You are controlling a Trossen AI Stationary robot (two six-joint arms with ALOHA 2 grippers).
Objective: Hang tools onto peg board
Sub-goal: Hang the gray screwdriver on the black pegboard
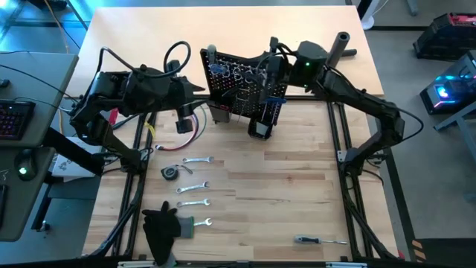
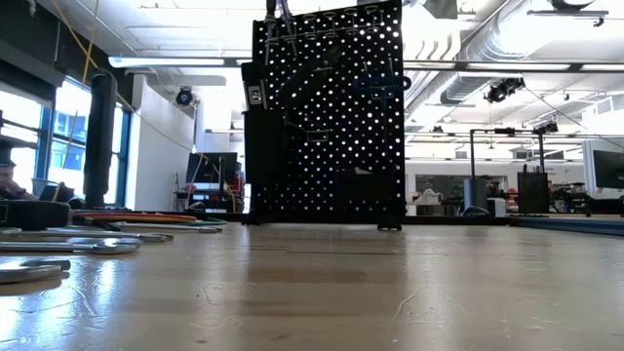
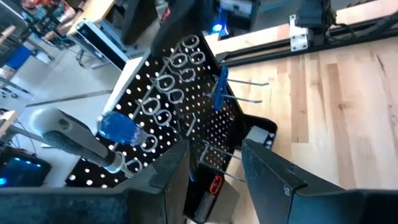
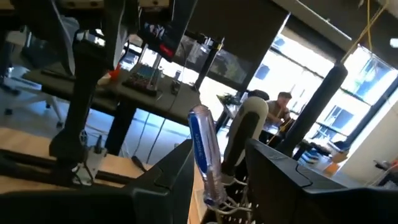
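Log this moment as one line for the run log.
left gripper: empty, jaws apart, facing peg board | right gripper: above board, blue screwdriver ahead | wrenches: on table

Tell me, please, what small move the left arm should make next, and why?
Probably swing over to the nearest wrench, which lies unhung on the table: the left gripper is open and empty by the peg board.

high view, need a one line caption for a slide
Both arms hover at the peg board; four wrenches lie on the table.
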